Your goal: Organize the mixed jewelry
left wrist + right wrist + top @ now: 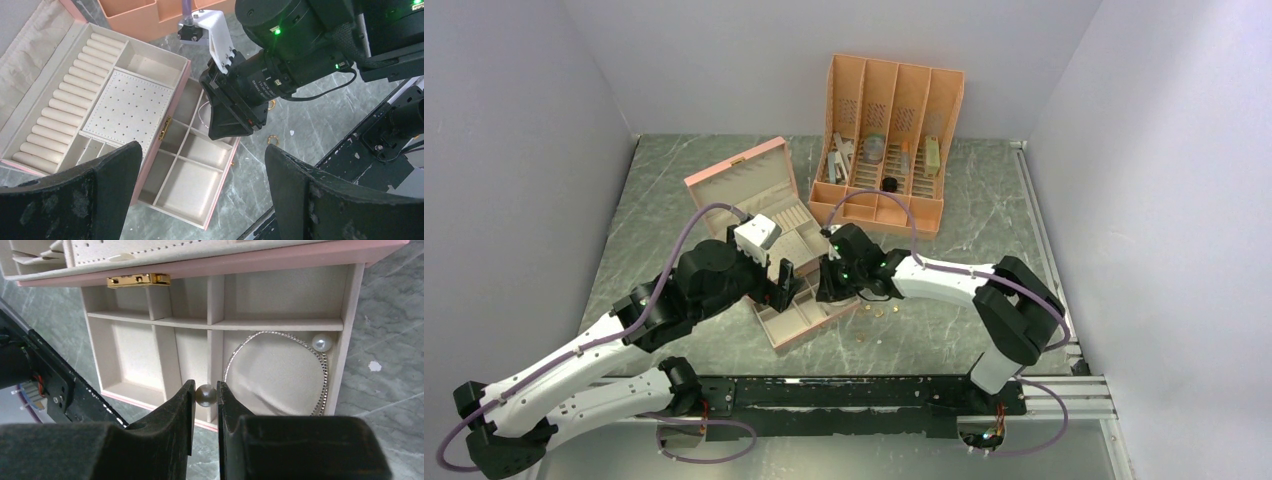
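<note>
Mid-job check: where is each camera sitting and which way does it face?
Top external: above and behind the bases, looking down on the table; left arm and right arm show.
Left wrist: above the jewelry box, looking down; open left gripper frames the view.
Right wrist: low, facing the drawer; right gripper pinches a pearl.
Shared: both wrist views show the drawer.
</note>
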